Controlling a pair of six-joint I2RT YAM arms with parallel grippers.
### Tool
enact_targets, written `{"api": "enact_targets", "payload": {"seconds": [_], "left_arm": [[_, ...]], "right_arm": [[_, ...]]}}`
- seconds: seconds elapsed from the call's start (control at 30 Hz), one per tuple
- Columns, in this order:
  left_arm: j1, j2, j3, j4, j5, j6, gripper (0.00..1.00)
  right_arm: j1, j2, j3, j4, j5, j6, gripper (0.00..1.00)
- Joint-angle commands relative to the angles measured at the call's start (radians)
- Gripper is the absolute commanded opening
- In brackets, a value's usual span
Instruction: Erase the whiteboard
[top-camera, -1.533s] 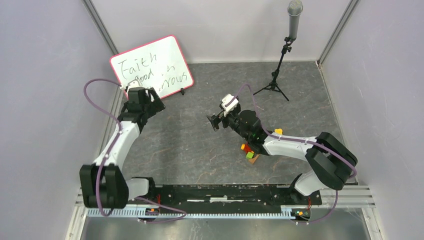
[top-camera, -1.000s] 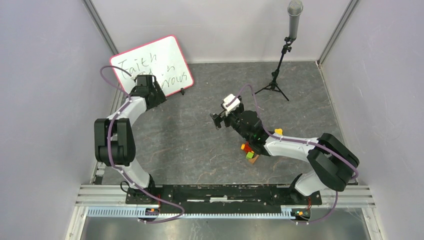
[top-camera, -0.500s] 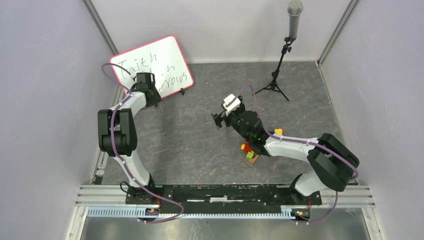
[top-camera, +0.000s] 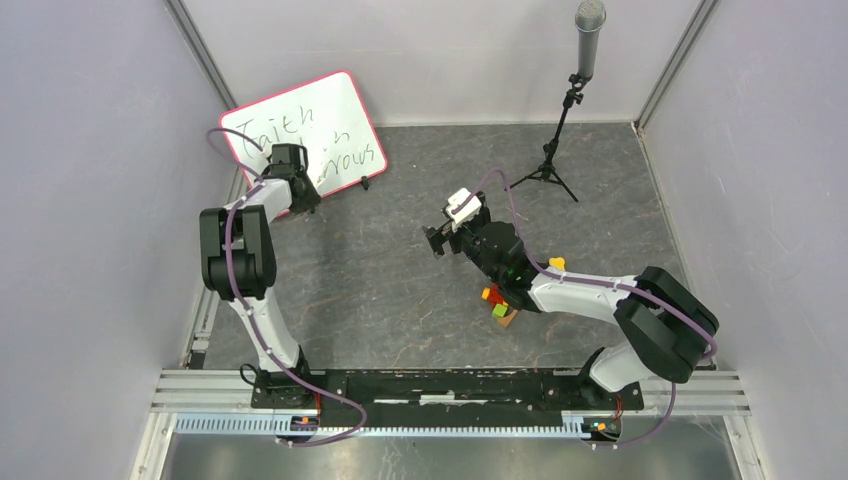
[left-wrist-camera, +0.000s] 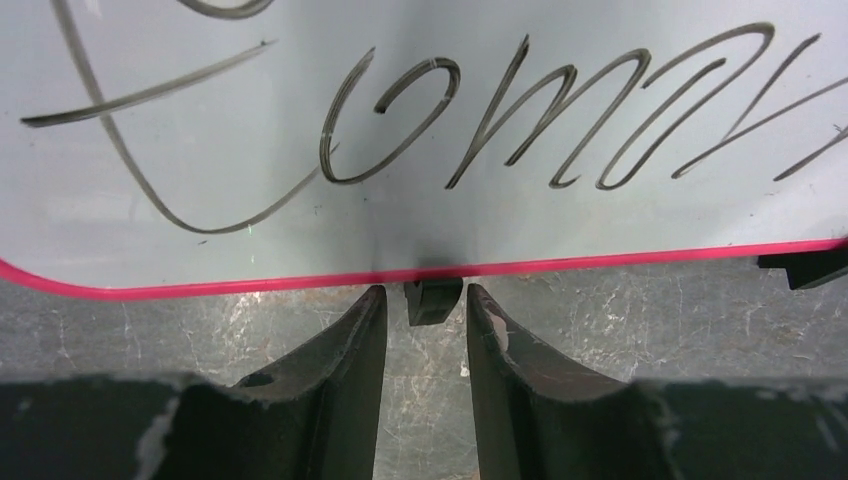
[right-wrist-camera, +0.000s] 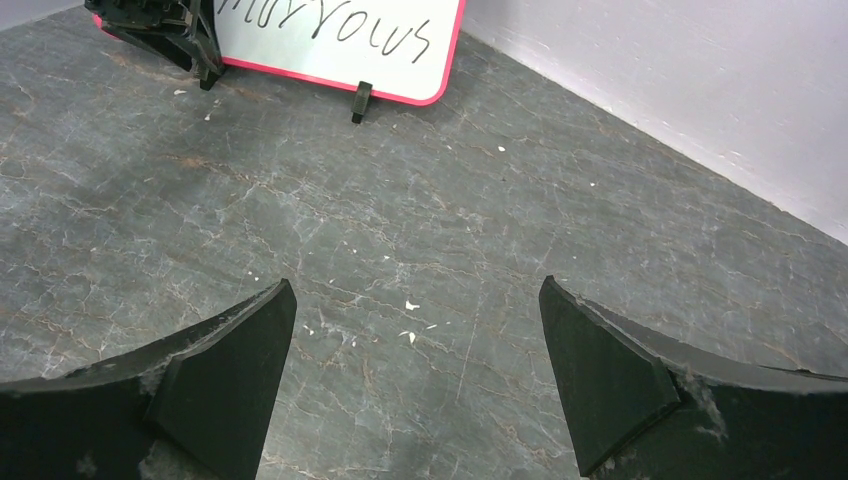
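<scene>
Left end effector (left-wrist-camera: 424, 292), narrowly ajar, closer to whiteboard (top-camera: 322, 112) rim; right end effector (right-wrist-camera: 416, 284) agape.

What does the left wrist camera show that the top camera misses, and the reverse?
Only the left wrist view: the pen strokes up close, and a black clip foot under the red-pink rim, just beyond the left gripper, its fingertips narrowly parted. Only the top view: the microphone on its stand, the coloured blocks and the right gripper. Both: the whiteboard with writing on it, and the left gripper at its lower edge.
</scene>
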Motion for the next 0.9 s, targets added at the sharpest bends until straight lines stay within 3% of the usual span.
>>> {"api": "enact_targets", "payload": {"seconds": [0.0, 0.13, 0.43, 0.7, 0.87], "left_arm": [[0.006, 0.032, 0.058, 0.000, 0.024, 0.060, 0.42], [0.007, 0.051, 0.073, -0.014, 0.005, 0.070, 0.40], [0.001, 0.033, 0.059, -0.014, -0.017, 0.072, 0.18], [-0.097, -0.008, 0.037, -0.057, -0.046, 0.064, 0.02], [-0.154, -0.065, -0.036, -0.076, -0.101, 0.019, 0.02]], "right_arm": [[-0.002, -0.014, -0.004, 0.026, -0.010, 0.010, 0.98], [-0.001, -0.015, -0.005, 0.027, -0.010, 0.012, 0.98], [-0.001, 0.006, 0.019, 0.005, -0.008, 0.010, 0.98], [-0.002, 0.015, 0.021, -0.002, 0.024, -0.007, 0.97], [-0.002, 0.013, 0.018, -0.002, 0.044, -0.020, 0.97]]}}
